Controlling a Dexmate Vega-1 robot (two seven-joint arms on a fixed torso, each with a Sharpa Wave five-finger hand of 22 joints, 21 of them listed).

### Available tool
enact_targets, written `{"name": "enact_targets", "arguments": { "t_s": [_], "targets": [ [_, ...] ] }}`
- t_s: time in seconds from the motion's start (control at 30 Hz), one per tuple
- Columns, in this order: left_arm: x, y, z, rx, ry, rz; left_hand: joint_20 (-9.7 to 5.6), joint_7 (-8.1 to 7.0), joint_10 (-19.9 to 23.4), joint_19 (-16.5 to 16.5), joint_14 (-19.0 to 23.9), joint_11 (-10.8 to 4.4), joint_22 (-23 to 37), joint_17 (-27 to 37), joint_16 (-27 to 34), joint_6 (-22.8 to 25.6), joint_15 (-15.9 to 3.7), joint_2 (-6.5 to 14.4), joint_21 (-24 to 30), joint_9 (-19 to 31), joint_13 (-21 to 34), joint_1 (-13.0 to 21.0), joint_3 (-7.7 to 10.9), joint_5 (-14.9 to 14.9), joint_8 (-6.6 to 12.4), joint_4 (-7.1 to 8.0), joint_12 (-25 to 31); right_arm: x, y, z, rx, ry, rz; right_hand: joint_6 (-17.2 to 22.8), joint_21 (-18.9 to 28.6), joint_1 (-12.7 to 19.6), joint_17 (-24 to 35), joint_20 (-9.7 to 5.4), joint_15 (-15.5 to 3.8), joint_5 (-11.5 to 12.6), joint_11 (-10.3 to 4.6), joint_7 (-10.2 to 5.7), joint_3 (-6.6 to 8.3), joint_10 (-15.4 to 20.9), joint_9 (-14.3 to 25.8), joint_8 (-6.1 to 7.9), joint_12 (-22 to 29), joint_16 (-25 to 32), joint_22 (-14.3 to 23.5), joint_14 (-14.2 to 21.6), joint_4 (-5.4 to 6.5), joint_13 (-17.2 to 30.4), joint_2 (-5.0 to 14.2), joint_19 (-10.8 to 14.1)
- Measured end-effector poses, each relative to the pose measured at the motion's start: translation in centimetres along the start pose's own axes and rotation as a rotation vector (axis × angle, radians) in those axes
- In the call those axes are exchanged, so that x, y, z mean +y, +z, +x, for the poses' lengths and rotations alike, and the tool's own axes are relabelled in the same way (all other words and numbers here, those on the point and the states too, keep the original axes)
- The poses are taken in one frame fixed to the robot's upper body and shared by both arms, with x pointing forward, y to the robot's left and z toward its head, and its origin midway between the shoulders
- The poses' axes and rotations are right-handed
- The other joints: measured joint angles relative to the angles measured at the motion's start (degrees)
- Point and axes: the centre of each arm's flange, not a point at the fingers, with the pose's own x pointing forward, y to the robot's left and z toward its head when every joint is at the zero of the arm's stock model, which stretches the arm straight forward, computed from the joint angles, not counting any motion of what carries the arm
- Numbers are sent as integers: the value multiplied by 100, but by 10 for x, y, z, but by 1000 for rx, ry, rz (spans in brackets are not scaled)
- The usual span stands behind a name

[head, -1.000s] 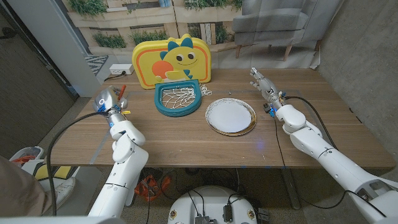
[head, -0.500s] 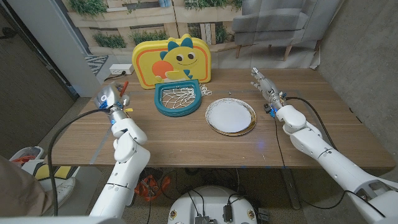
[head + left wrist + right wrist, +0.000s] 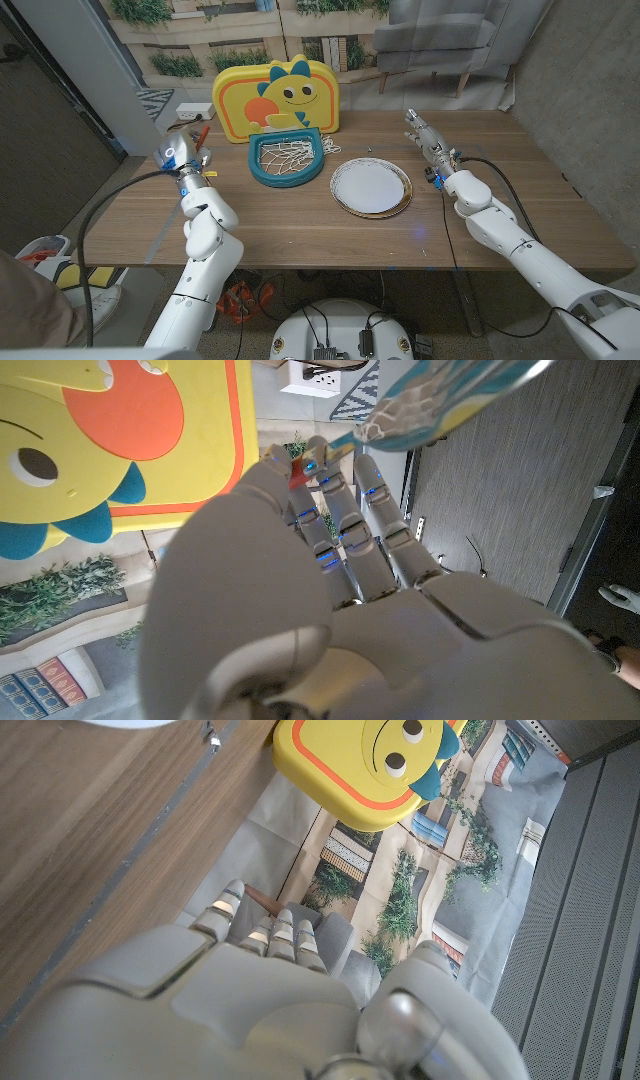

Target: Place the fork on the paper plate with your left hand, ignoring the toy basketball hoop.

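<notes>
**Fork held up at the left edge, plate waits mid-table**

Left hand is raised near the tabletop's left edge, fingers closed on the orange fork, apparently for carrying. Paper plate lies centre-right, the toy basketball hoop between them; passing its near side looks open. Right hand idles beyond the plate, fingers extended, holding nothing.

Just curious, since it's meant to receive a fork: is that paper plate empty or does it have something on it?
Empty. In the head view the paper plate shows a bare white face, nothing lying on it.
</notes>
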Motion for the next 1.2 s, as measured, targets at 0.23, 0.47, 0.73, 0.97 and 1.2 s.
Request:
{"name": "enact_targets", "arguments": {
  "t_s": [0.23,0.47,0.73,0.97,1.2],
  "targets": [
    [3,6,-1,-20,6,5,-32,0,0,-31,0,0,0,0,-44,0,1,0,54,0,24,0,0,0,0,0,-3,0,-1,-1,-3,-4,3,34,0,0,0,0,0,0,0,-12,0,0,0,0,0,0,0,0,0,0,0,0],
    [4,12,-3,-41,16,17,-32,-1,0,-31,-1,0,-13,0,-44,-1,2,0,69,0,26,0,0,0,0,0,-15,-1,-1,-1,-7,-5,1,72,0,0,0,0,0,0,0,-11,0,0,0,0,0,0,0,0,0,0,0,0],
    [4,19,-5,-68,19,22,-11,-31,11,-51,-3,-12,-13,20,-45,30,3,0,151,0,26,0,0,0,0,0,-17,-2,1,-1,-12,-7,-4,134,0,0,0,0,-32,0,-9,-10,0,73,0,0,0,0,0,32,0,0,0,0],
    [2,24,-7,-90,17,23,-21,-31,11,-103,-3,-12,-12,20,-45,29,4,0,188,-15,26,0,0,0,0,0,-33,-3,2,-2,-17,-9,-6,134,0,0,0,0,-32,0,-10,-9,0,73,0,0,0,0,0,32,0,0,0,0],
    [-2,31,-9,-111,12,22,-21,-32,19,-102,-4,-20,-16,20,-45,30,5,-23,206,-27,42,21,-23,0,0,23,-36,-3,3,-2,-19,-11,-7,133,0,0,0,0,-32,0,-10,-9,0,72,0,0,0,0,0,32,0,0,0,0]
  ]
}}
